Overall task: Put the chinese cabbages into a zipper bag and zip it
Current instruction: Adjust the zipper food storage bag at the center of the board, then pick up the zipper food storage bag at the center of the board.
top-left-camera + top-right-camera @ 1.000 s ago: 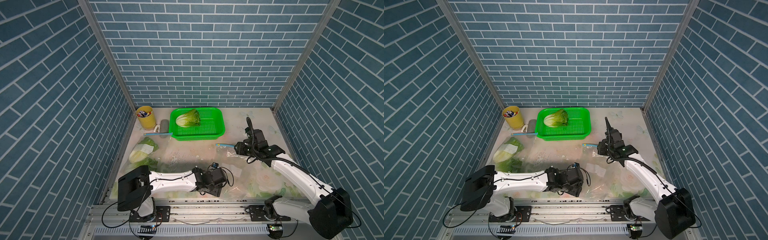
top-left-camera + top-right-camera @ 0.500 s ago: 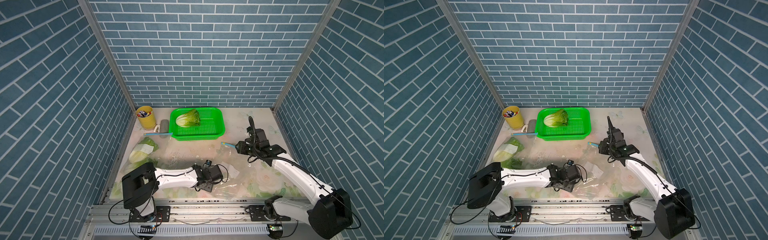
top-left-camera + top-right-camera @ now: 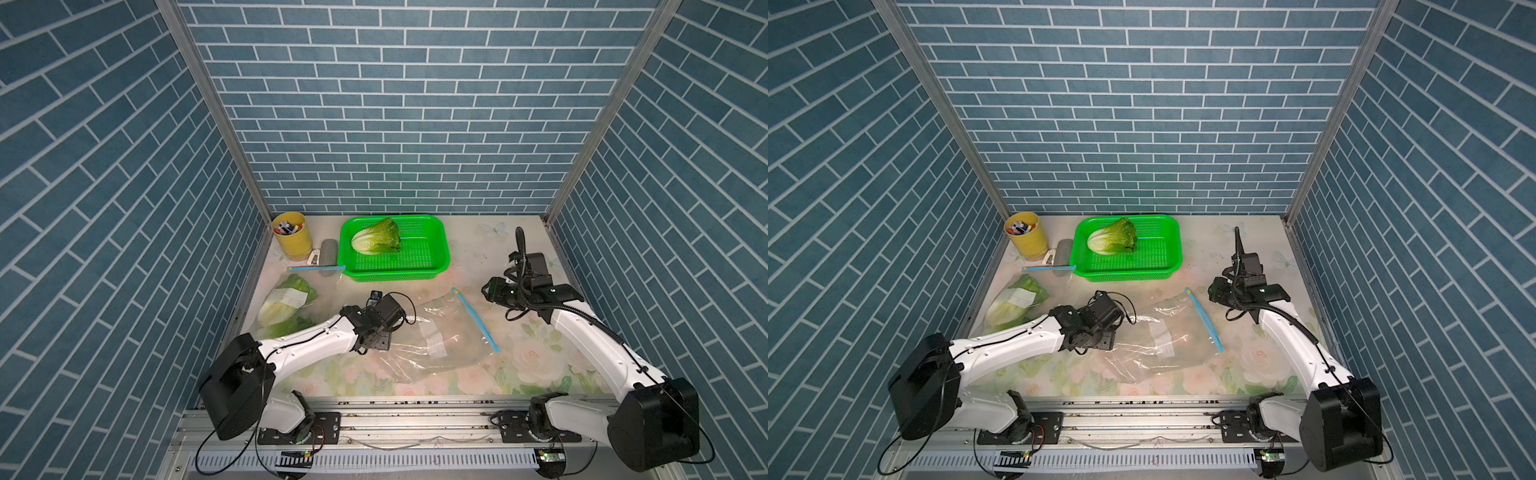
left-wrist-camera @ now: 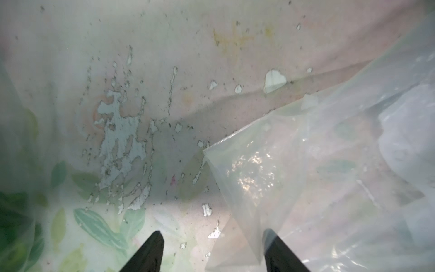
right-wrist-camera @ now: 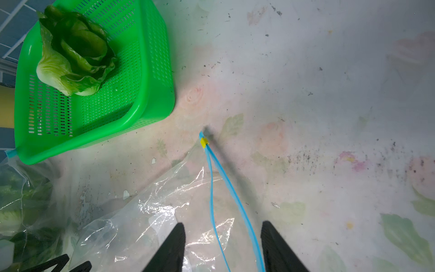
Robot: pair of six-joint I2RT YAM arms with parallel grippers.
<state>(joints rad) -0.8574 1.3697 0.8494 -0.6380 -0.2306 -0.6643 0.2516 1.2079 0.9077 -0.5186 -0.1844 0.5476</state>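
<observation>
One cabbage (image 3: 376, 242) in the basket (image 3: 444, 249), 12 o'clock on the table (image 3: 478, 249). Bagged cabbage (image 3: 272, 311) in the side bag (image 3: 291, 297) at 9 o'clock. Empty bag (image 3: 440, 340) flat mid-table, zipper (image 3: 476, 320) on its 3 o'clock edge. Left claw (image 4: 211, 233) wide, at that bag's 9 o'clock corner, one fingertip (image 4: 275, 245) seen through the plastic. Right claw (image 5: 223, 223) wide, beside the zipper's 12 o'clock end; strip shows between its fingers (image 5: 171, 247), unpinched.
</observation>
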